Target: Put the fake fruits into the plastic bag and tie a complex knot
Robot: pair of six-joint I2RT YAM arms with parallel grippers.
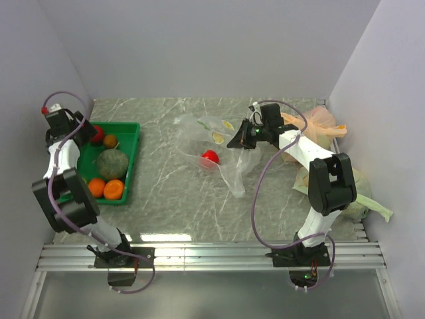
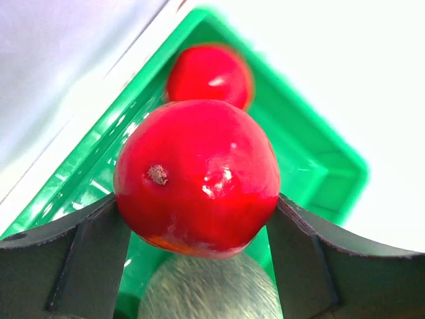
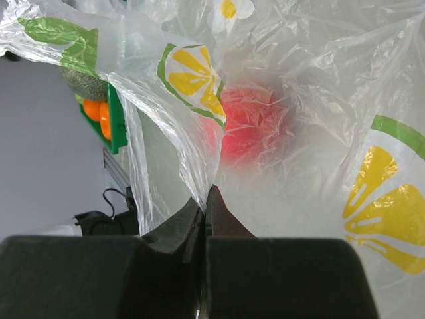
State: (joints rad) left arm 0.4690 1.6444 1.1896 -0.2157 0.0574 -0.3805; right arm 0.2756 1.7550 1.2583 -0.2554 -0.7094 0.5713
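**Near right.** A pale green bag (image 1: 362, 199) is lying on the table (image 1: 172, 199) beside the right arm.

**Near left.** Two orange fruits (image 1: 105, 189) are sitting side by side at the near end of the green tray (image 1: 135, 149). The dull green round piece (image 1: 111, 163) is resting just beyond them, in the middle of the tray. A smaller orange fruit (image 1: 110, 141) is lying farther back.

**Centre.** The plastic bag (image 1: 222, 129), clear and printed with yellow citrus slices, is lying crumpled on the table, well apart from the tray. A bagged red fruit (image 1: 210, 157) is showing through the film near the bag's near side. In the right wrist view it is appearing as a blurred red shape (image 3: 249, 129) behind the plastic.

**Right gripper** (image 1: 234, 141). It is pinching a fold of the plastic bag at the bag's right side, and its jaws are meeting on the thin film (image 3: 207, 199).

**Far left.** The left gripper (image 1: 93, 135) is clamping a held red fruit (image 2: 199, 176) between both fingers (image 2: 86, 256) over the tray's far end. A second red fruit (image 2: 209, 73) is lying beyond it in the tray's far corner.

**Far right.** An orange-tinted bag (image 1: 319, 123) is lying by the right wall.
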